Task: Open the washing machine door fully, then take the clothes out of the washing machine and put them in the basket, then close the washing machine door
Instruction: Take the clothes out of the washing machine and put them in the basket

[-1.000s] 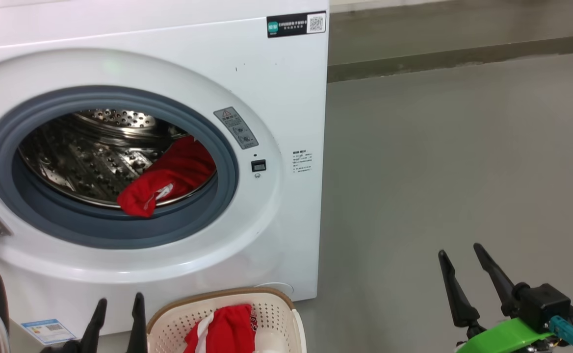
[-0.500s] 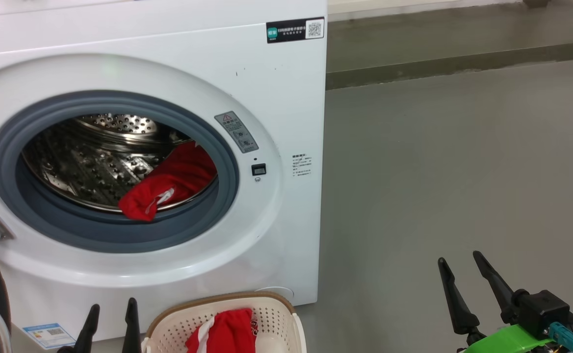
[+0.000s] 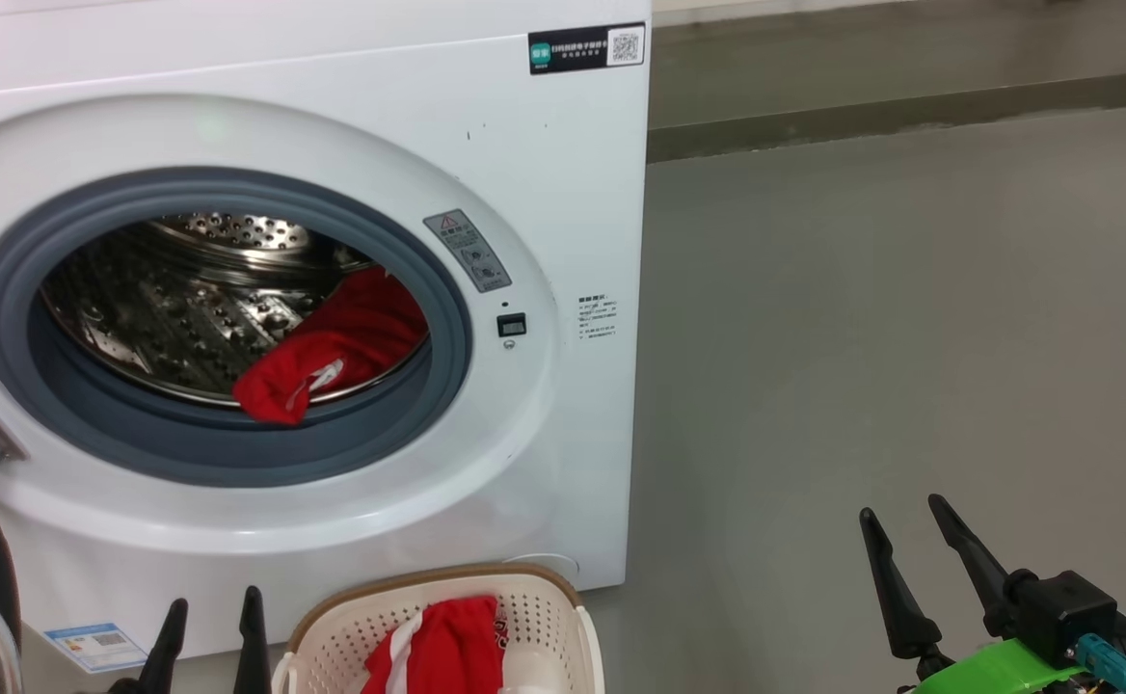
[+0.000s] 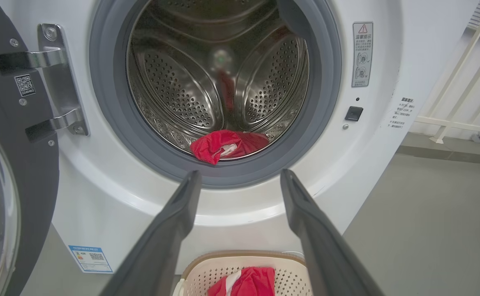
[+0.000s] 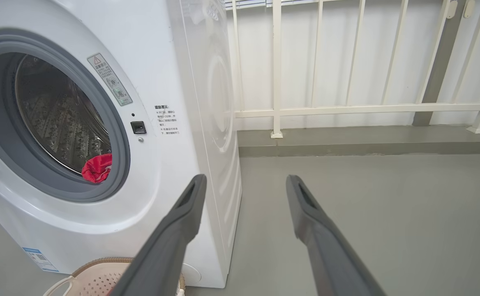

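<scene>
Garment [image 3: 332, 352] in drum [image 3: 168, 308] lies diagonal, low end at rubber ring [image 3: 235, 453]; left hand [image 3: 215, 598], right hand [image 3: 900, 507] wide, empty.

washing machine [image 3: 563, 173]: white, grey ring [image 3: 235, 463], perforated steel drum [image 3: 168, 318] | clothes [image 3: 351, 337]: red (white trim) | basket [image 3: 551, 627]: cream, perforated, brown rim | washing machine door [image 4: 38, 172]: black rim

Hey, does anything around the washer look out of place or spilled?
Nothing spilled or damaged. One red garment droops from the drum onto the grey seal; a second garment lies in the basket.
</scene>
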